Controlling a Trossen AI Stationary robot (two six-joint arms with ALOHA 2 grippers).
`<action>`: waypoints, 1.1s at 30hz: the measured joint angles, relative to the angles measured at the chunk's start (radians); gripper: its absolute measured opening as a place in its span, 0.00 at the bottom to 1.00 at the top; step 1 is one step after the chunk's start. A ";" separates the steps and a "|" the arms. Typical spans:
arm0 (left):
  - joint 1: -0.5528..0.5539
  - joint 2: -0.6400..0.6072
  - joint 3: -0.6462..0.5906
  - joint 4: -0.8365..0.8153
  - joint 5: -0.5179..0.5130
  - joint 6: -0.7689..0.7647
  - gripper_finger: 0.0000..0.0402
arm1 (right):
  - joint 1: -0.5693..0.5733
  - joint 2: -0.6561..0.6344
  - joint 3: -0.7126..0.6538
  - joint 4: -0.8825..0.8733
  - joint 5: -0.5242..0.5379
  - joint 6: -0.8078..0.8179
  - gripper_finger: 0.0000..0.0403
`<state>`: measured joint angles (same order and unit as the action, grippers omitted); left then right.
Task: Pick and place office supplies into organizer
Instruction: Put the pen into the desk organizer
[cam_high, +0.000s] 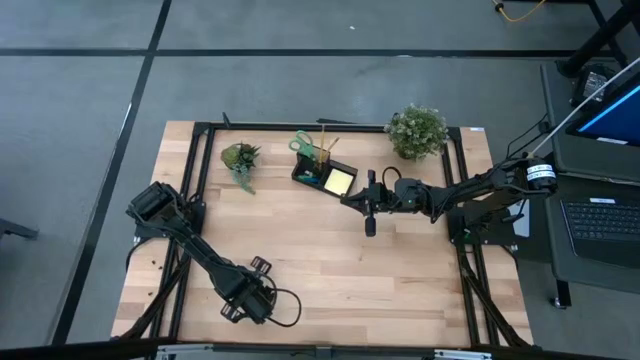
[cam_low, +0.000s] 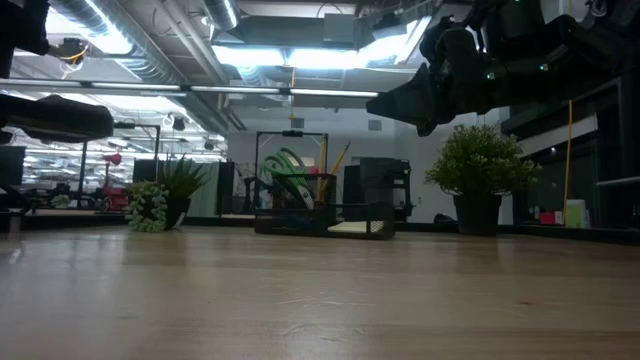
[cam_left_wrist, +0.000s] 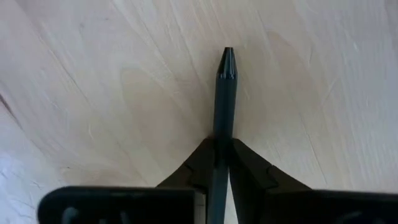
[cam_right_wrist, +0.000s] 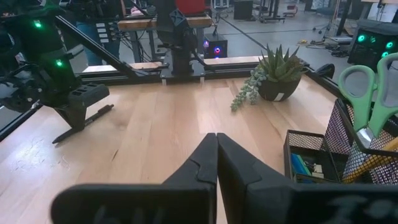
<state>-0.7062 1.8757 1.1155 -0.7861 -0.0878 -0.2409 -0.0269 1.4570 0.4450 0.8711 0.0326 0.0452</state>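
Observation:
A black pen (cam_left_wrist: 225, 93) lies on the wooden table (cam_high: 330, 280) near the front left, with my left gripper (cam_left_wrist: 222, 148) shut on it; the right wrist view shows that gripper (cam_right_wrist: 78, 123) and the pen (cam_right_wrist: 102, 112) from the side. The black mesh organizer (cam_high: 322, 172) stands at the far middle. Green-handled scissors (cam_high: 302, 145) and pencils (cam_high: 328, 143) stand in its cup, and a yellow sticky-note pad (cam_high: 338, 181) lies in its tray. My right gripper (cam_right_wrist: 216, 146) hovers shut beside the organizer, holding nothing and pointing toward the table's left. My left gripper pinches the pen's barrel (cam_left_wrist: 224, 134) between its two fingers, some way back from the tapered tip (cam_left_wrist: 227, 57). The fingers come from above, pointing down, and stand across the pen. The pen lies flat along the tabletop.
A small succulent (cam_high: 240, 158) sits left of the organizer and a bushier potted plant (cam_high: 417, 130) at the far right. A black frame (cam_high: 200, 135) runs round the table. Bare wood stretches between my left gripper and the organizer.

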 joint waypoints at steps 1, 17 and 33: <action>0.001 -0.002 0.000 0.000 -0.009 0.001 0.08 | 0.000 0.000 0.000 0.000 0.000 0.000 0.02; 0.216 -0.155 -0.003 0.012 -0.451 0.165 0.06 | 0.000 0.000 0.000 0.000 0.000 0.000 0.02; 0.625 -0.460 0.000 0.528 -0.454 0.566 0.07 | 0.000 0.000 0.000 -0.026 0.000 0.003 0.02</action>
<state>-0.0811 1.4154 1.1155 -0.2580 -0.5419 0.3254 -0.0265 1.4573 0.4450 0.8449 0.0322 0.0483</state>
